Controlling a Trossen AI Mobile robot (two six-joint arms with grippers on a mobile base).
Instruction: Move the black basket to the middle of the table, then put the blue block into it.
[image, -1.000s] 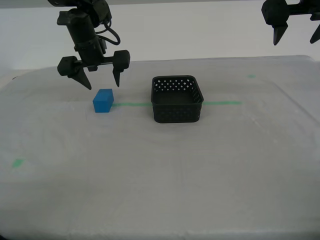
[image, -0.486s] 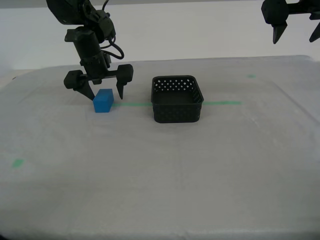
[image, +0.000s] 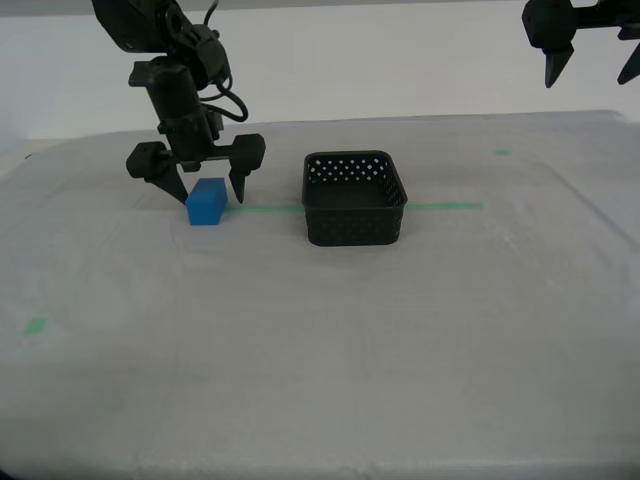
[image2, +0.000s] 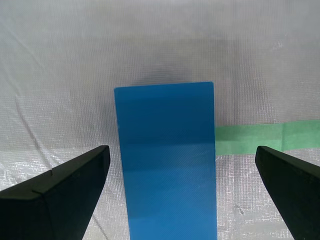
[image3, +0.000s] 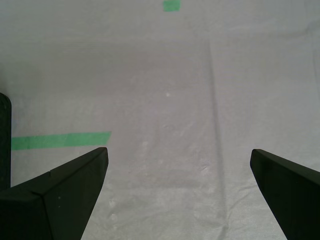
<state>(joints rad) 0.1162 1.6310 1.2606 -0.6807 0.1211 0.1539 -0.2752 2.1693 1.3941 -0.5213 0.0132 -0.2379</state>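
The blue block (image: 206, 202) lies on the table (image: 320, 360) at the exterior view's left, on the end of a green tape line. My second gripper (image: 209, 193) hangs open over it, one finger on each side, and neither finger touches it. In the second wrist view the blue block (image2: 165, 160) fills the gap of my second gripper (image2: 181, 152). The black basket (image: 355, 228) stands upright and empty near the table's middle, to the block's right in the exterior view. My first gripper (image: 590, 80) hangs open high at the exterior view's upper right, and in its own view my first gripper (image3: 178, 152) has only cloth below it.
A green tape line (image: 445, 207) runs out from both sides of the basket. Small green tape marks sit at the exterior view's left front (image: 36, 326) and back right (image: 503, 152). The table's near half is bare cloth.
My second gripper has come down and shifted slightly toward the exterior view's right, so its open fingers now straddle the blue block. Block, basket and first gripper have not moved.
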